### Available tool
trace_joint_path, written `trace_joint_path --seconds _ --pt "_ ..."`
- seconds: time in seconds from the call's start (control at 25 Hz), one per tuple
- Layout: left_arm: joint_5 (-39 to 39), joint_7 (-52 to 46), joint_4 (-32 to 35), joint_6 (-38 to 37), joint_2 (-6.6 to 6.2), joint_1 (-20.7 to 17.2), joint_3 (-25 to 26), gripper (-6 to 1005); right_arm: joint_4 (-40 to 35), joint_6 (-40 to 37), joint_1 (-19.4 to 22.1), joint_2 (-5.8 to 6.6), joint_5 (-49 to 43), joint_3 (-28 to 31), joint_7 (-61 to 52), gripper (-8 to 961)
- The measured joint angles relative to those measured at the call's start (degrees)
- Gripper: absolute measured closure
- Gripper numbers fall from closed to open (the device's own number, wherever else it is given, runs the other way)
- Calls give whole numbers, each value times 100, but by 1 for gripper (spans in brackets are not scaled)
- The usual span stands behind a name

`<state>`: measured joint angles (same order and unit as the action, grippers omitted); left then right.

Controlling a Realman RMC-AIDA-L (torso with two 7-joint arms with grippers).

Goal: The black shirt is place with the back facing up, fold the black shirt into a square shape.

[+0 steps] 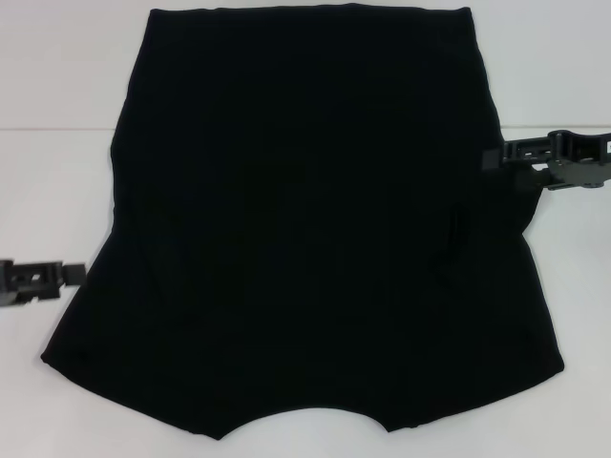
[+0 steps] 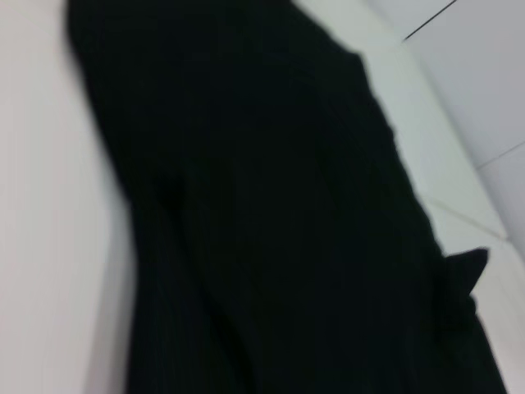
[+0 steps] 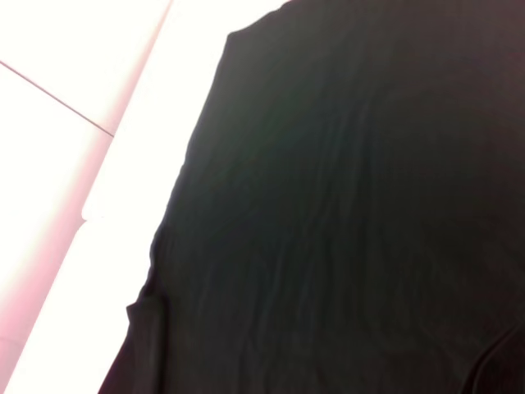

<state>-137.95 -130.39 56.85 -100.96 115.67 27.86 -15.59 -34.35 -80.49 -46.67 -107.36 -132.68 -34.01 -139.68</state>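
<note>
One black shirt [image 1: 305, 229] between both jaws.

The only furniture in sight was a plain white, smooth-topped table [image 1: 57, 114], and it filled pretty much the whole head view. A thin dark seam line [image 1: 563, 128] ran across the top on the right side, so the surface looked like it was made of joined panels. The left wrist view showed a similar thin dark line [image 2: 428, 21] on the white surface, and the right wrist view had a faint pinkish one [image 3: 57, 98]. Lighting was bright and even, almost washing out the white in places, with only soft shadows. No walls, floor or windows were visible.
</note>
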Motion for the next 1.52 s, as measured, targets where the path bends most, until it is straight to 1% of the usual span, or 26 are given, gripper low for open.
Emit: trace_joint_path --seconds 0.12,0.28,0.4,0.8,1.16,1.52 --pt "-409 -147 68 -159 -21 -5 186 339 29 20 3 5 3 -2 -44 151" --pt "-890 -313 45 -40 -25 -7 236 339 52 91 52 11 4 -5 -48 93" --pt "-1069 -432 -4 145 -21 -7 228 339 72 116 93 13 7 -1 -25 97" --pt "-1362 -594 -417 580 -29 47 200 340 81 142 183 11 14 7 -4 101" --pt "-1389 -599 -513 713 -2 34 193 341 82 143 200 5 15 8 13 101" --pt "-1393 -604 -701 970 8 93 47 342 86 147 261 4 14 8 20 101"
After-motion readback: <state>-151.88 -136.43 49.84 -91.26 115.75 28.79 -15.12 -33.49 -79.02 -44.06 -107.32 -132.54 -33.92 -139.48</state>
